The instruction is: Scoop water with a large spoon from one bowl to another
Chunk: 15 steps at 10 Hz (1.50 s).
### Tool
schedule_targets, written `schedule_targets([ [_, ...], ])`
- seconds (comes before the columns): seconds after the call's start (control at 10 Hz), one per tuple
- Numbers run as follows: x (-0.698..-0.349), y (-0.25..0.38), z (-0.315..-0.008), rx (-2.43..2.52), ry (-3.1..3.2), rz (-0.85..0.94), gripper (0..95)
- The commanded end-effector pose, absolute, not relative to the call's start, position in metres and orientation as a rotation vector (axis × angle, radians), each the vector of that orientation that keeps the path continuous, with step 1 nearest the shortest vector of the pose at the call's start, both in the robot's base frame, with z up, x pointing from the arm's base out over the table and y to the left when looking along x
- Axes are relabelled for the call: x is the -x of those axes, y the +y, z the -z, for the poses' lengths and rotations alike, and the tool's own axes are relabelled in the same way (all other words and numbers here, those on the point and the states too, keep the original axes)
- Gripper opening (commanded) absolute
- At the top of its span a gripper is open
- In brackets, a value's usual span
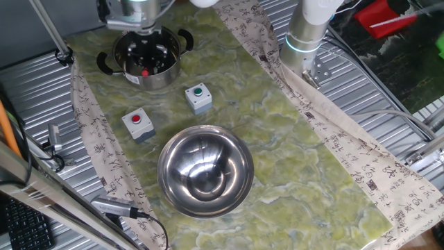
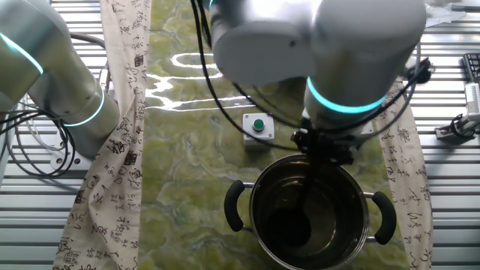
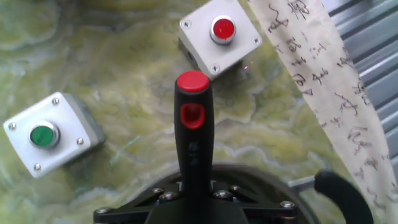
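1. At the upper left of one fixed view, the claw point(image 1: 143, 43) hangs over the black-handled pot point(image 1: 145, 57), clamped on the large spoon point(image 3: 194, 140).
2. The spoon's bowl dips inside the pot; water isn't discernible.
3. The wide mixing bowl point(image 1: 205, 171) sits lower centre, well apart.
4. Risk: tilting or jerking during travel could spill onto the bench point(image 1: 291, 160) and the button boxes point(image 1: 138, 124) between them.

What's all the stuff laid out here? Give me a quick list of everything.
Pot: one, steel with black loop handles, far end of the mat, under one arm.
Spoon: one, black handle with red tip, held upright over the pot.
Mixing bowl: one, shiny steel, near end of the mat.
Button boxes: two, grey; red button, green button, between pot and bowl.
Mat: one, green marbled, script-printed cloth edges.
Robot arms: two, white; fingers hidden.
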<state>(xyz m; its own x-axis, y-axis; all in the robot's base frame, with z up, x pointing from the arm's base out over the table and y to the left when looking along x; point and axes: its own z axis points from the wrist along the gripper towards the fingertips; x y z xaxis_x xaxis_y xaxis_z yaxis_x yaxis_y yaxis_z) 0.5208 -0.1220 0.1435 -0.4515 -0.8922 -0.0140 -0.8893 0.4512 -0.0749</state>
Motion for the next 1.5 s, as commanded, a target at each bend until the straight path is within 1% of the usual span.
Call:
schedule_targets([
  [0.1, -0.525, -0.119, -0.145, 1.637, 2.643, 0.060, 0.0],
  [0.5, -0.526, -0.116, -0.160, 1.642, 2.670, 0.058, 0.0],
  [1.1, -0.525, -0.107, -0.207, 1.638, 2.703, 0.046, 0.0],
  [1.2, -0.525, -0.106, -0.212, 1.635, 2.702, 0.043, 0.0],
  [1.5, -0.525, -0.105, -0.212, 1.633, 2.671, 0.055, 0.0],
])
